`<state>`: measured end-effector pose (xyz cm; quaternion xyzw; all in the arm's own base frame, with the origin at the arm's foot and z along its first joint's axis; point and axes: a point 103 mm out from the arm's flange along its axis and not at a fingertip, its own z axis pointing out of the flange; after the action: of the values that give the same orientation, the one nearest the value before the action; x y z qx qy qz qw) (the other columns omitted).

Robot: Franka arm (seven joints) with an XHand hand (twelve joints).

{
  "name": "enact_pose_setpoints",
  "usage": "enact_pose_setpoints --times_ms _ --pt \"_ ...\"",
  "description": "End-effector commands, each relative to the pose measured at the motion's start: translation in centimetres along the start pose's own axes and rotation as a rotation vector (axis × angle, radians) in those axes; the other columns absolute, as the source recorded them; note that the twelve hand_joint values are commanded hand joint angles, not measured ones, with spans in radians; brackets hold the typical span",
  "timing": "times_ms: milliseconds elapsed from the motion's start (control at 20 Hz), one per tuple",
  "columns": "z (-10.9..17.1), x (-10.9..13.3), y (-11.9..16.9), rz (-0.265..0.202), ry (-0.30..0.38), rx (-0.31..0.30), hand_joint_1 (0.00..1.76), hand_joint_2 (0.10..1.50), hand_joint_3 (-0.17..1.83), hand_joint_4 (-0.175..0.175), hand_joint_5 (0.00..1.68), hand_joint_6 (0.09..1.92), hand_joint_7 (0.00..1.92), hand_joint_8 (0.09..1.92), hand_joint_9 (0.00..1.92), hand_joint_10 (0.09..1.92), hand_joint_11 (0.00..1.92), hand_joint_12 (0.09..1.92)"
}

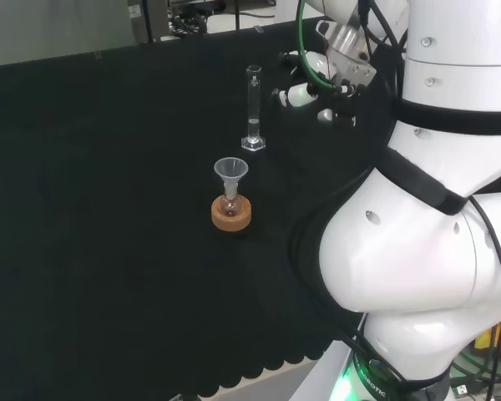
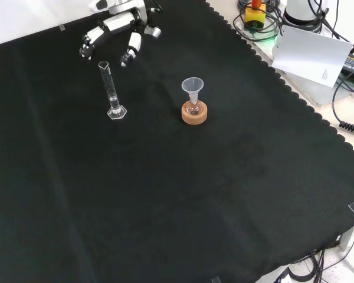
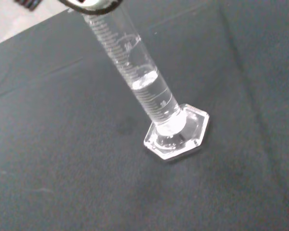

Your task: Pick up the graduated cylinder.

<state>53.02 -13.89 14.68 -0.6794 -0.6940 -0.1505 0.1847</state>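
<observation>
— Where is the tall clear glass graduated cylinder (image 2: 112, 89) on its hexagonal foot?

— Upright on the black cloth (image 2: 165, 194), at nine o'clock of the cork-ringed flask with a funnel (image 2: 193, 105) in the front view.

— And the black-and-white hand (image 2: 119, 34)?

— Near its rim, fingers relaxed, grasping nothing (a little liquid inside). I'd wrap the tube mid-height and lift it straight.

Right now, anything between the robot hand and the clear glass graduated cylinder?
Nothing. In the front view, only bare black cloth separates the black and white robot hand from the clear glass graduated cylinder; the head view agrees.
</observation>
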Motion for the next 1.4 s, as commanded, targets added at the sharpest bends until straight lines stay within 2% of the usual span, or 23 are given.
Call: enact_pose_setpoints --times_ms 50,150,400,750,950,1400 --pt "3.9 -1.3 1.6 -0.106 0.18 0.002 0.87 0.72 0.52 -0.064 0.36 0.09 0.21 0.67 0.43 0.65 0.13 1.37" --pt "4.6 -1.4 1.8 -0.127 0.232 0.001 0.88 0.71 0.53 -0.062 0.36 0.09 0.21 0.67 0.42 0.64 0.13 1.37" --pt "6.5 -1.0 2.4 -0.17 0.3 -0.013 0.9 0.68 0.54 -0.059 0.38 0.09 0.23 0.67 0.43 0.64 0.13 1.37" --pt "7.4 0.2 3.0 -0.222 0.36 -0.053 0.93 0.62 0.6 -0.053 0.45 0.09 0.35 0.66 0.55 0.62 0.22 1.35" --pt "7.8 0.7 3.3 -0.232 0.42 -0.072 0.95 0.61 0.6 -0.046 0.5 0.09 0.4 0.65 0.59 0.6 0.28 1.33" --pt "8.3 1.1 3.8 -0.243 0.504 -0.106 0.99 0.6 0.6 -0.036 0.55 0.09 0.45 0.65 0.65 0.58 0.35 1.31"
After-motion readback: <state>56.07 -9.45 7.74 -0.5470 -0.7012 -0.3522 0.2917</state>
